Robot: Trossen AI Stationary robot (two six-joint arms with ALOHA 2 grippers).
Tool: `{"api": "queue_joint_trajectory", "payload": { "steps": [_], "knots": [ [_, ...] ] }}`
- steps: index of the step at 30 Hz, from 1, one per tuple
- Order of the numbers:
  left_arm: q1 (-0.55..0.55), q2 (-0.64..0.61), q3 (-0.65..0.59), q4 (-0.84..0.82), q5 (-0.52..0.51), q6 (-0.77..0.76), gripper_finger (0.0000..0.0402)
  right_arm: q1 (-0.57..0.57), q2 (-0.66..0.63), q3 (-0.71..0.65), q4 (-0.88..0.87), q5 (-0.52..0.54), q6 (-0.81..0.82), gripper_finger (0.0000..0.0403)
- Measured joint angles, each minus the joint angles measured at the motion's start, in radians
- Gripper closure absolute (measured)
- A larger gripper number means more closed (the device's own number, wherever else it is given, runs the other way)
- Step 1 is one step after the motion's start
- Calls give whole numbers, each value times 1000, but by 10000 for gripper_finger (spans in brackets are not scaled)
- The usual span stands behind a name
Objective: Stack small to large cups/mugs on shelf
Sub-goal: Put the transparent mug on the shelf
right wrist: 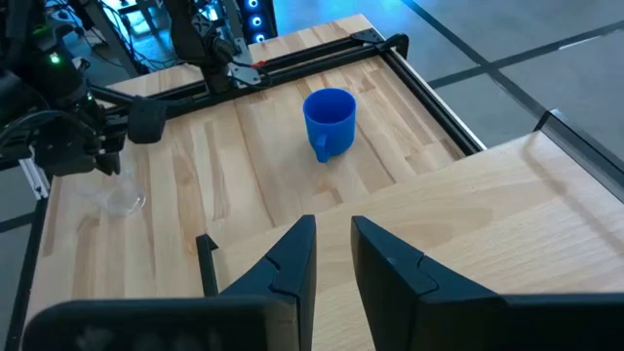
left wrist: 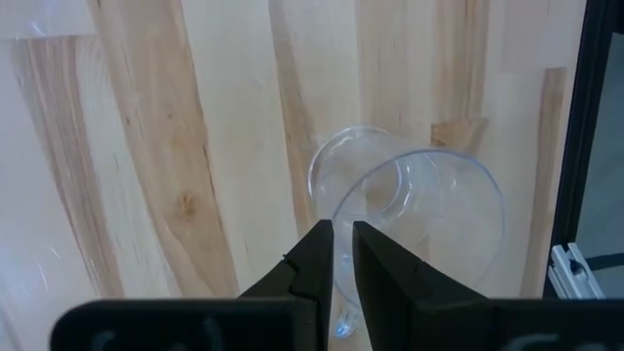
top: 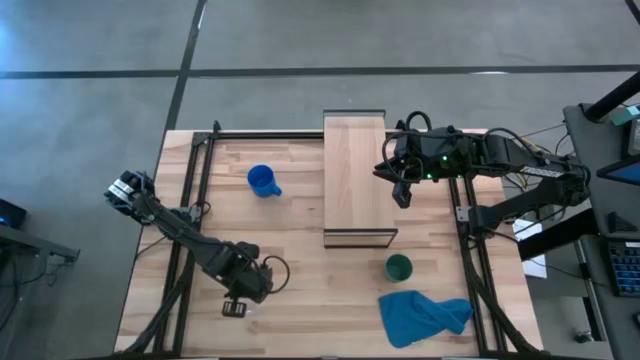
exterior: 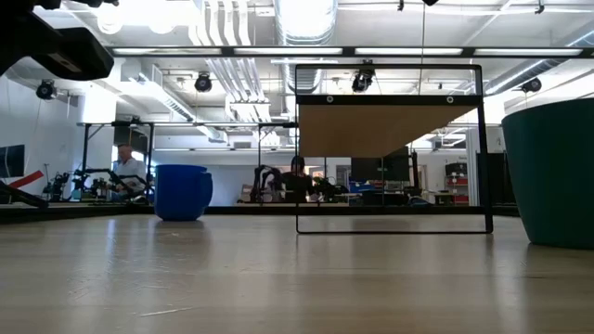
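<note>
The tiny clear cup [left wrist: 429,210] stands near the table's near-left corner; it also shows in the right wrist view [right wrist: 123,200]. My left gripper [left wrist: 342,255] is above it and shut on its rim [top: 240,303]. The bright blue mug [top: 263,181] rests on its base left of the shelf [top: 355,170]. The dark green cup [top: 399,267] rests on its base near the shelf's near end. My right gripper [right wrist: 332,244] hovers over the shelf's right edge [top: 401,192], its fingers a narrow gap apart and holding nothing. My left gripper pinches the clear cup's rim wall [left wrist: 343,292] between its two fingers, one finger inside the cup and one outside. The fingers [left wrist: 314,258] come from above, pointing down. Whether the cup's base is on the table or just off it, I cannot tell.
A crumpled blue cloth [top: 422,315] lies by the near-right corner, beside the green cup. Dark frame rails [top: 190,200] run along the table's left, right and far sides. A person [exterior: 125,167] sits far off in the room behind.
</note>
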Motion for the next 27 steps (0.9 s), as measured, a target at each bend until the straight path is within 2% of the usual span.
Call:
{"api": "queue_joint_trajectory", "payload": {
  "steps": [23, 27],
  "knots": [
    [-5, 69, -1, 2, -13, 3, 373, 0, 0, 0, 0, 0, 0, 339],
    [-5, 75, 1, 0, -13, 4, 395, 0, 0, 0, 0, 0, 0, 339]
  ]
}}
